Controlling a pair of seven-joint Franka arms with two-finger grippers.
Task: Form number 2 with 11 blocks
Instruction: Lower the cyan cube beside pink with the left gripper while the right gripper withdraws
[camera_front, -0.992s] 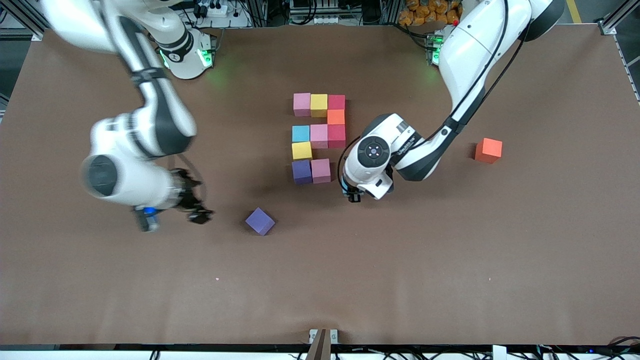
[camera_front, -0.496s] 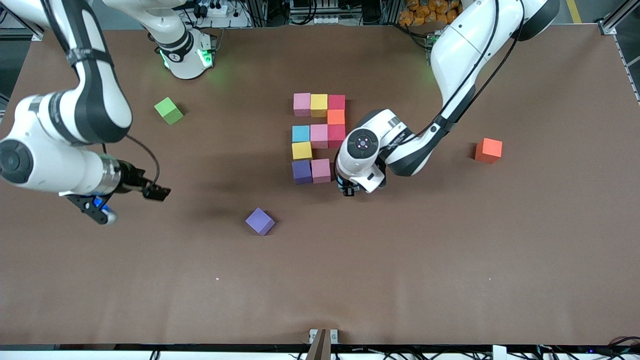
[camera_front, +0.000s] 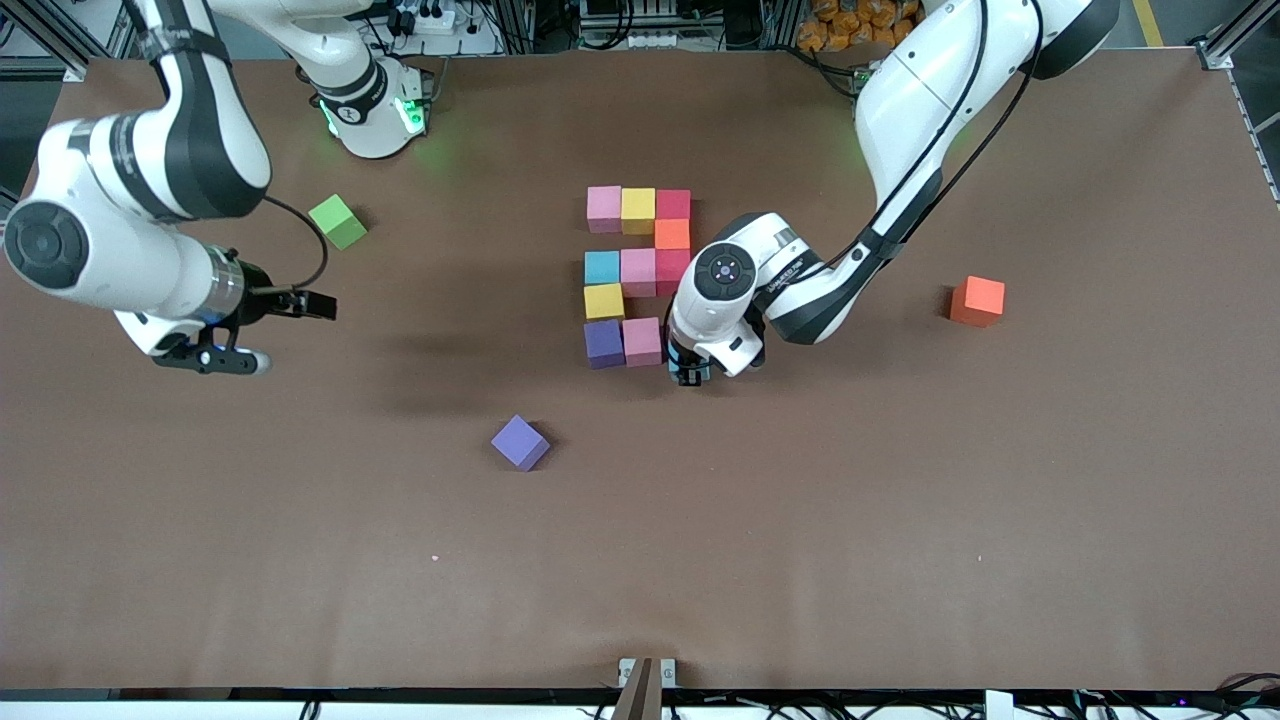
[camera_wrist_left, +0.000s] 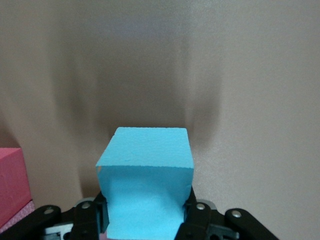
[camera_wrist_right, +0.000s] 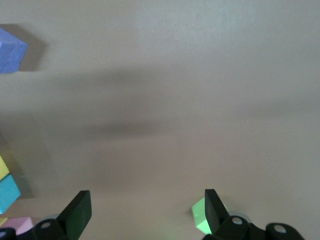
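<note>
Several blocks lie packed together mid-table as a partial number 2 (camera_front: 638, 272). The row nearest the robots is pink (camera_front: 604, 209), yellow, red. An orange block (camera_front: 672, 234) comes after it, then a row of light blue, pink and red, then a yellow one (camera_front: 603, 301). The row nearest the camera is purple (camera_front: 604, 343) and pink (camera_front: 641, 341). My left gripper (camera_front: 690, 375) is shut on a light blue block (camera_wrist_left: 145, 170), low over the table beside that last pink block. My right gripper (camera_front: 300, 305) hangs open and holds nothing, over bare table near the green cube.
A loose purple cube (camera_front: 520, 442) lies nearer the camera than the figure. An orange-red cube (camera_front: 977, 301) sits toward the left arm's end. A green cube (camera_front: 337, 221) sits toward the right arm's end and shows beside a right fingertip (camera_wrist_right: 200, 217).
The right arm swung away from the loose purple cube toward its own end of the table, uncovering the green cube. The left gripper carried the light blue block closer to the pink block.
</note>
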